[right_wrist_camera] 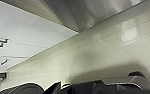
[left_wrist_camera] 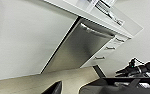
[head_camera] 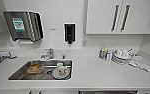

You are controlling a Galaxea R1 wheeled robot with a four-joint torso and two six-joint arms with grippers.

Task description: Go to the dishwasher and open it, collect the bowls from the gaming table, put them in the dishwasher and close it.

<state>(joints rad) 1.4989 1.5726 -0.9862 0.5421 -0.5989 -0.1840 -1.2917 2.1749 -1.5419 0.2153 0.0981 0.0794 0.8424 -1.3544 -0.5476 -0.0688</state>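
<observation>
The robot is standing square to a counter (head_camera: 96, 72), and the dishwasher (left_wrist_camera: 81, 50) is sitting under that counter, ahead of the left gripper (left_wrist_camera: 54, 88) and above it as the arm is hanging low. The steel door is lying flush with the cabinet fronts, so I judge it shut and the opening step not yet done. Its bar handle (left_wrist_camera: 97, 31) is running along the door's top edge, well apart from the left gripper, beyond the whole height of the door. White drawers (left_wrist_camera: 108, 47) are flanking the door on the far side from this gripper.

The right gripper (right_wrist_camera: 58, 87) is hanging close over the pale floor (right_wrist_camera: 103, 50), with the foot of the steel door ahead of it. Both arms are probably being carried low and tucked so they clear the counter edge while the base is lining up. Whether either gripper is spread or pressed together I cannot tell; neither is holding anything that I can make out.

Up on the counter, a sink (head_camera: 21, 75) is holding a cup (head_camera: 60, 68) on a saucer and a small tub (head_camera: 35, 68), likely left there for washing. Stacked dishes (head_camera: 122, 56) are resting further along, and a towel dispenser (head_camera: 22, 25) is hanging on the wall above. All of this is lying well above both grippers and is no part of the reach to the handle.
</observation>
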